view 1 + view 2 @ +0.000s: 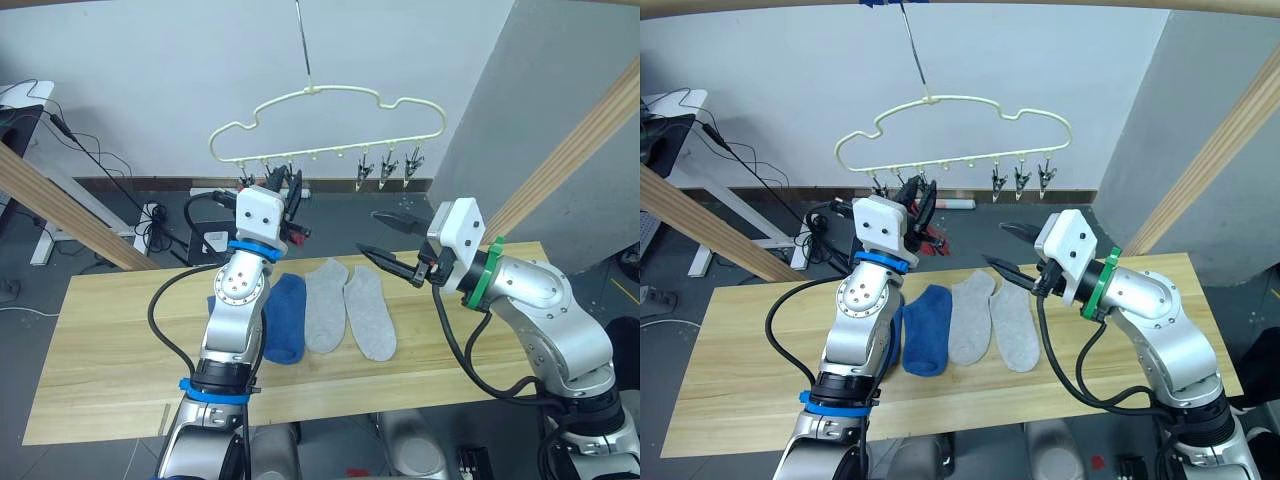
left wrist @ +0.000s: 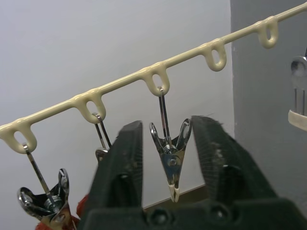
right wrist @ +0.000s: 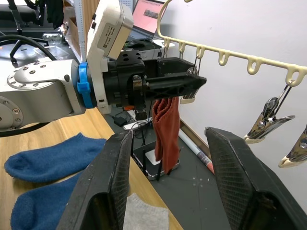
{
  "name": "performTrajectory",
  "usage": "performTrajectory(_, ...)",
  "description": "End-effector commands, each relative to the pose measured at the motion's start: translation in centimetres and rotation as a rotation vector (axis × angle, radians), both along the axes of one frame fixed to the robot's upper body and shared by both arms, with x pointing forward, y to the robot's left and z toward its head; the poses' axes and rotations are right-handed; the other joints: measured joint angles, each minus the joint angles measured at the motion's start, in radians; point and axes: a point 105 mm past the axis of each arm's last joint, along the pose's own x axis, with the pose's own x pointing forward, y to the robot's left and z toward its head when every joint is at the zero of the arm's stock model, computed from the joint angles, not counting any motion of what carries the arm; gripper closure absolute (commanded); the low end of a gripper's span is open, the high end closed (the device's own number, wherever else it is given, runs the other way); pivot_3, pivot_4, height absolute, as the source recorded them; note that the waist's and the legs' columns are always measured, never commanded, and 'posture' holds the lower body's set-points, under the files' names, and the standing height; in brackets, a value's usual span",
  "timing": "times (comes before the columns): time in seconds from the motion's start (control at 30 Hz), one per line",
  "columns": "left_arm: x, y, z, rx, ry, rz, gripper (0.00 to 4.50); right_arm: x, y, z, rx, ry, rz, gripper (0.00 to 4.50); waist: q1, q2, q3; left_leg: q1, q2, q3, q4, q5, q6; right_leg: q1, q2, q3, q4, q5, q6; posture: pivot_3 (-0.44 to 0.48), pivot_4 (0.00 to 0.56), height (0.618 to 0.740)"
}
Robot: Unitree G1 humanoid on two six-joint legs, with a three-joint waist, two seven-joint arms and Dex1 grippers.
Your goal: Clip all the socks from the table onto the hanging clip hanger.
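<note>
Left tool (image 2: 165, 158) released around a clip (image 2: 170, 160); right tool (image 1: 385, 240) released; red sock (image 3: 165, 124) hangs beside.

The hanger (image 1: 325, 125) hangs above and behind the table (image 1: 110, 350), its clips (image 1: 388, 168) in a row along its lower bar. On the table four socks lie side by side near the middle: two (image 1: 925, 328) to the left, partly behind the left arm, and two (image 1: 992, 318) to their right, touching each other. The left pincer (image 2: 165, 158) is raised at the left part of the clip row, one clip (image 2: 169, 158) between its fingers (image 2: 120, 177). Another sock (image 3: 165, 127) hangs from a clip just beside it. The right pincer (image 1: 392, 243) is above the table's right half, right of the socks and below the right-hand clips.
</note>
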Motion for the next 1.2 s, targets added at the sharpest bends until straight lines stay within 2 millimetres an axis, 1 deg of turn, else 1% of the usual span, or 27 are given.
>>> performTrajectory(0.03,-0.3,-0.2,1.2,-0.004,-0.051,-0.001,4.02,-0.6,0.0,0.7,0.011,-0.037,0.014,1.97,0.000,0.000,0.000,0.000,0.000,0.000,0.000,0.000,0.000,0.000,0.000,0.000,0.000,0.000,0.000,-0.300,0.294,0.733)
performTrajectory(0.13,-0.3,-0.1,1.2,-0.004,-0.052,0.002,4.47,-0.6,-0.1,0.4,0.008,-0.028,0.013,1.97,0.000,0.000,0.000,0.000,0.000,0.000,0.000,0.000,0.000,0.000,0.000,0.000,0.000,0.000,0.000,-0.300,0.295,0.733)
performTrajectory(0.2,-0.4,0.0,1.2,-0.002,-0.052,0.005,4.49,-0.6,-0.1,0.0,0.000,-0.016,0.008,1.97,0.000,0.000,0.000,0.000,0.000,0.000,0.000,0.000,0.000,0.000,0.000,0.000,0.000,0.000,0.000,-0.299,0.297,0.733)
performTrajectory(0.3,-0.4,0.2,1.3,-0.001,-0.052,0.007,4.49,0.5,-0.8,-2.3,-0.072,0.020,-0.084,1.97,0.000,0.000,0.000,0.000,0.000,0.000,0.000,0.000,0.000,0.000,0.000,0.000,0.000,0.000,0.000,-0.299,0.297,0.733)
performTrajectory(0.37,-0.5,0.3,1.4,0.001,-0.051,-0.003,4.49,1.9,-1.8,-4.5,-0.106,0.080,-0.197,1.97,0.000,0.000,0.000,0.000,0.000,0.000,0.000,0.000,0.000,0.000,0.000,0.000,0.000,0.000,0.000,-0.296,0.299,0.733)
performTrajectory(0.4,-0.5,0.3,1.4,0.001,-0.049,-0.017,4.50,2.4,-2.3,-5.7,-0.120,0.113,-0.243,1.62,0.000,0.000,0.000,0.000,0.000,0.000,0.000,0.000,0.000,0.000,0.000,0.000,0.000,0.000,0.000,-0.289,0.301,0.733)
performTrajectory(0.43,-0.6,0.2,1.5,0.001,-0.047,-0.030,4.50,2.8,-2.6,-6.7,-0.136,0.135,-0.278,1.43,0.001,0.000,0.000,0.000,0.000,0.000,0.000,0.000,0.000,0.000,0.000,0.000,0.000,0.000,0.000,-0.289,0.301,0.733)
performTrajectory(0.47,-0.7,0.2,1.5,0.000,-0.046,-0.038,4.50,3.0,-2.8,-7.2,-0.146,0.144,-0.295,1.05,0.001,0.000,0.000,0.000,0.000,0.000,0.000,0.000,0.000,0.000,0.000,0.000,0.000,0.000,0.000,-0.289,0.301,0.733)
performTrajectory(0.5,-0.8,0.2,1.6,0.001,-0.043,-0.055,4.50,3.2,-2.7,-8.1,-0.157,0.155,-0.312,0.76,0.002,0.000,0.000,0.000,0.000,0.000,0.000,0.000,0.000,0.000,0.000,0.000,0.000,0.000,0.000,-0.283,0.303,0.733)
performTrajectory(0.53,-0.8,0.2,1.6,0.001,-0.039,-0.071,4.50,3.5,-2.6,-9.0,-0.165,0.163,-0.333,0.32,0.002,0.000,0.000,0.000,0.000,0.000,0.000,0.000,0.000,0.000,0.000,0.000,0.000,0.000,0.000,-0.279,0.303,0.733)
performTrajectory(0.57,-0.9,0.2,1.7,0.001,-0.034,-0.084,4.50,3.9,-2.4,-10.0,-0.177,0.173,-0.356,0.04,0.000,0.000,0.000,0.000,0.000,0.000,0.000,0.000,0.000,0.000,0.000,0.000,0.000,0.000,0.000,-0.279,0.303,0.733)
performTrajectory(0.6,-1.0,0.3,1.7,0.004,-0.029,-0.094,4.50,4.1,-2.1,-11.0,-0.184,0.193,-0.367,0.04,-0.001,0.000,0.000,0.001,0.000,0.000,0.000,0.000,0.000,0.000,0.000,0.000,0.000,0.000,0.000,-0.276,0.304,0.733)
performTrajectory(0.67,-1.0,0.5,1.7,0.012,-0.021,-0.102,4.50,4.5,-1.2,-12.4,-0.191,0.214,-0.364,0.04,-0.002,0.000,0.000,0.001,0.000,0.000,0.000,0.000,0.000,0.000,0.000,0.000,0.001,0.000,0.000,-0.269,0.304,0.733)
performTrajectory(0.83,-1.0,0.7,1.5,0.026,0.001,-0.122,4.50,5.9,0.4,-14.8,-0.209,0.235,-0.375,0.04,-0.001,0.000,0.000,0.001,0.001,0.000,0.000,0.000,0.000,0.000,0.001,0.001,0.001,0.000,0.000,-0.255,0.305,0.733)
performTrajectory(0.97,-1.1,0.6,1.4,0.030,0.012,-0.137,4.50,7.2,0.7,-16.3,-0.231,0.257,-0.405,0.04,0.002,0.000,0.000,0.001,0.001,0.000,0.000,0.000,0.000,0.000,0.001,0.000,0.001,0.000,0.000,-0.248,0.305,0.733)
performTrajectory(1.1,-1.2,0.5,1.2,0.030,0.025,-0.151,4.50,7.9,0.6,-17.7,-0.244,0.311,-0.430,0.04,0.003,0.000,0.000,0.001,0.001,0.000,0.000,0.000,0.000,0.000,0.000,0.000,0.001,0.000,0.000,-0.237,0.304,0.733)
performTrajectory(1.2,-1.4,0.3,1.1,0.024,0.036,-0.176,4.50,7.8,0.5,-18.5,-0.262,0.334,-0.434,0.62,0.004,0.000,0.000,0.001,0.001,0.000,0.000,0.000,0.000,0.000,0.000,0.000,0.001,0.000,0.000,-0.237,0.304,0.733)
